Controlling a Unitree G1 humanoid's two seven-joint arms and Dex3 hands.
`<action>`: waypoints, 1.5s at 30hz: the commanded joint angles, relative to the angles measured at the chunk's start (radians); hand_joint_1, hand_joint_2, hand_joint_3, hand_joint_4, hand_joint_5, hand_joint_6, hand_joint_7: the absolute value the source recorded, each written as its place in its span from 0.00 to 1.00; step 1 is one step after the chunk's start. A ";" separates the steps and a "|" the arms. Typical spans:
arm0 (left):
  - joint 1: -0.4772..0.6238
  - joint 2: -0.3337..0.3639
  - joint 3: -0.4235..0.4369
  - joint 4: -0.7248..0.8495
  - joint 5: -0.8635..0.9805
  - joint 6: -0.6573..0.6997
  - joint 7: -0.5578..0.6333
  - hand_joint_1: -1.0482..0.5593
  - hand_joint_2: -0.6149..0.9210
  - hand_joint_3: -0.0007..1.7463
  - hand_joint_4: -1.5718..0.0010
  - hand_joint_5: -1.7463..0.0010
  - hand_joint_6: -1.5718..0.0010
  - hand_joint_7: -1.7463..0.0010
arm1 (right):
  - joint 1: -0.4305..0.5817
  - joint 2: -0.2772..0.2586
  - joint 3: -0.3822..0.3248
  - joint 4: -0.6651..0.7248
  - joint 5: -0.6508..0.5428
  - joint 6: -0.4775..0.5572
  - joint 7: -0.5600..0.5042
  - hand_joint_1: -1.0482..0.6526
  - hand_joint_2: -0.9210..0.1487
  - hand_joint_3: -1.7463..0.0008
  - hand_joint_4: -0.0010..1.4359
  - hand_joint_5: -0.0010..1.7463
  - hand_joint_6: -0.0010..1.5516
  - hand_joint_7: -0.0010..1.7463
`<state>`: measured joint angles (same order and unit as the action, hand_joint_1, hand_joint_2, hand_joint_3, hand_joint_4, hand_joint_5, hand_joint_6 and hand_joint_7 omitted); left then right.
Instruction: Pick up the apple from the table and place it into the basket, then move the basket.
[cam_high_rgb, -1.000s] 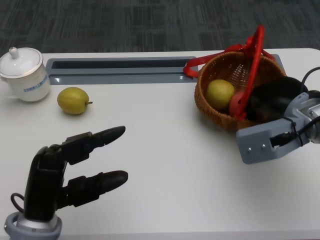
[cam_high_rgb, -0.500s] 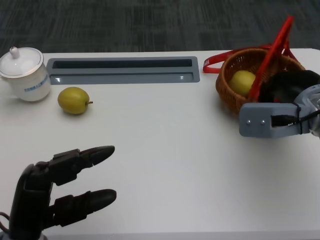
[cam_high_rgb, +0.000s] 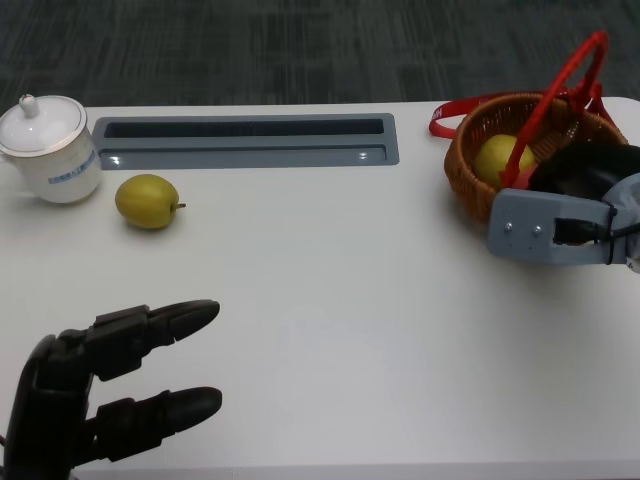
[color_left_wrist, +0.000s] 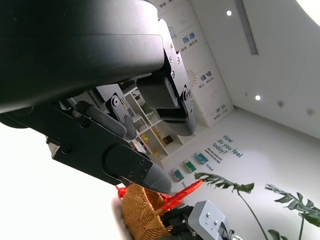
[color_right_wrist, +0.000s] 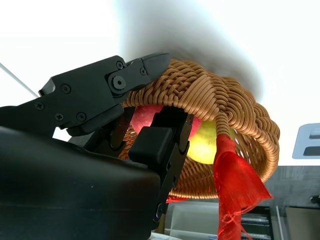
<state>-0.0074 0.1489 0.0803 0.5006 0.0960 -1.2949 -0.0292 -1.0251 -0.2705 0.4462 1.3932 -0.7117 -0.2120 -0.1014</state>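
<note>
A wicker basket (cam_high_rgb: 468, 178) with a red handle (cam_high_rgb: 570, 70) stands at the table's far right, with a yellow-green apple (cam_high_rgb: 499, 158) inside it. My right hand (cam_high_rgb: 590, 178) is opening at the basket's near rim. The right wrist view shows the fingers (color_right_wrist: 107, 85) hooked over the woven rim (color_right_wrist: 225, 105) and the apple (color_right_wrist: 207, 145) inside. A second yellow-green apple (cam_high_rgb: 147, 200) lies on the table at the left. Near the front left edge, my left hand (cam_high_rgb: 100, 400) hovers with fingers spread, holding nothing.
A white lidded cup (cam_high_rgb: 48, 148) stands at the far left, beside the loose apple. A long grey recessed slot (cam_high_rgb: 245, 140) runs along the table's back. The left wrist view shows the basket (color_left_wrist: 142, 212) and my right forearm (color_left_wrist: 212, 222) in the distance.
My right hand has slid the basket, with the apple in it, to the right and a little back. The left hand has drawn back toward the front edge.
</note>
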 joint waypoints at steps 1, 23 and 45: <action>-0.005 0.013 -0.005 0.015 -0.006 -0.011 -0.007 0.36 0.93 0.00 0.35 0.99 0.40 0.99 | 0.018 -0.019 0.010 0.002 -0.005 -0.027 0.045 0.06 0.06 0.99 0.36 0.01 0.32 0.00; -0.081 0.000 -0.023 0.076 -0.014 -0.031 -0.005 0.35 0.92 0.00 0.34 0.99 0.38 0.99 | 0.019 -0.104 -0.179 -0.029 0.191 -0.181 0.199 0.07 0.14 1.00 0.19 0.02 0.14 0.02; -0.105 0.005 -0.045 0.070 -0.023 -0.019 -0.006 0.35 0.91 0.00 0.34 1.00 0.38 1.00 | 0.125 -0.198 -0.233 -0.115 0.285 -0.517 0.215 0.06 0.09 1.00 0.30 0.01 0.26 0.01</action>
<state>-0.0986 0.1443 0.0297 0.5721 0.0792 -1.3163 -0.0302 -0.9309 -0.4470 0.2345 1.2968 -0.4577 -0.6837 0.1031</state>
